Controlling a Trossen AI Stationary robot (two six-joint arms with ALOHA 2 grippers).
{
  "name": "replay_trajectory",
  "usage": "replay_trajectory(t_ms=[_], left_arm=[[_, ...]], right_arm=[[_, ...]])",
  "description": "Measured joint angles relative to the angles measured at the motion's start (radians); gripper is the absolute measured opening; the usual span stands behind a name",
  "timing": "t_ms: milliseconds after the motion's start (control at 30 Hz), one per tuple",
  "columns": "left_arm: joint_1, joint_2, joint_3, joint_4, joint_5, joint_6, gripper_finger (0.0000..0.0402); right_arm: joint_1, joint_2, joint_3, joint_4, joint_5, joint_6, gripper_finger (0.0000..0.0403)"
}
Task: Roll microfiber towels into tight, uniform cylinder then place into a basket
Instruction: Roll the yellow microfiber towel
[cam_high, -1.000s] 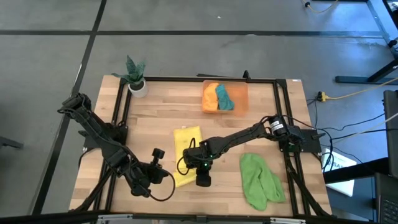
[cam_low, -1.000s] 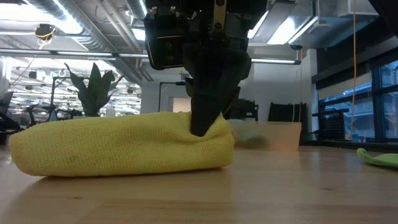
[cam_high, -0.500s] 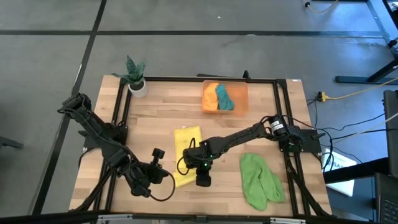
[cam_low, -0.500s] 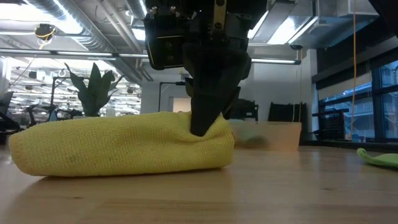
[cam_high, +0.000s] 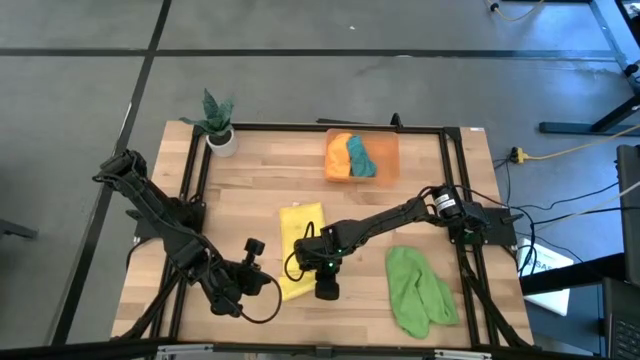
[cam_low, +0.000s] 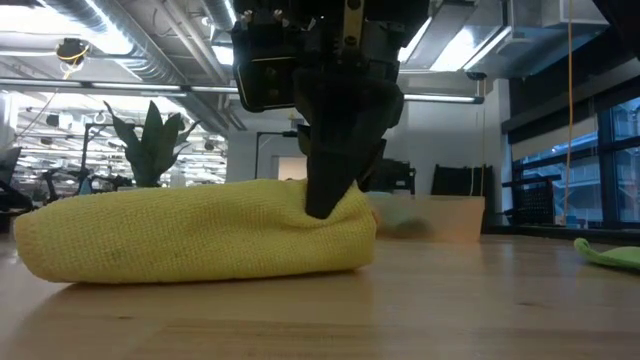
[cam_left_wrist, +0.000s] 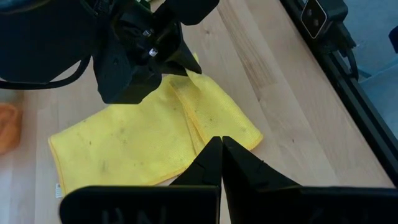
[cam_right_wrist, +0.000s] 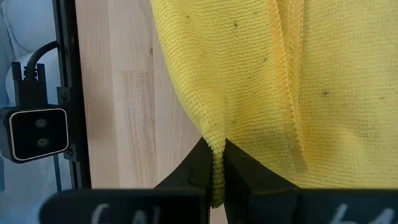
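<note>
Right gripper (cam_right_wrist: 214, 163) stretched across table, pointing down, pinching edge of folded yellow microfiber towel (cam_high: 299, 240); left gripper (cam_left_wrist: 219, 155) low beside towel, fingers closed, empty.

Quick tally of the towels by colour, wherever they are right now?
Yellow towel: 1
Light green towel: 1
Orange towel: 1
Teal towel: 1
Total: 4

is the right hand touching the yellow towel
Touching. The right wrist view shows the right hand shut on an edge of the yellow towel, cloth pinched between its fingers.
</note>
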Motion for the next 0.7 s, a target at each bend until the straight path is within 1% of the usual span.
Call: replay_trajectory(t_ms=[133,267,700], left_arm=[[0.0,0.0,0.0,0.0,0.0,0.0,0.0],[0.0,0.0,0.0,0.0,0.0,0.0,0.0],[0.0,0.0,0.0,0.0,0.0,0.0,0.0]], right_arm=[[0.0,0.0,0.0,0.001,0.007,-0.02,0.0023],[0.0,0.0,0.0,0.0,0.05,-0.057,0.0023],[0.0,0.0,0.0,0.017,0.052,-0.068,0.0025]])
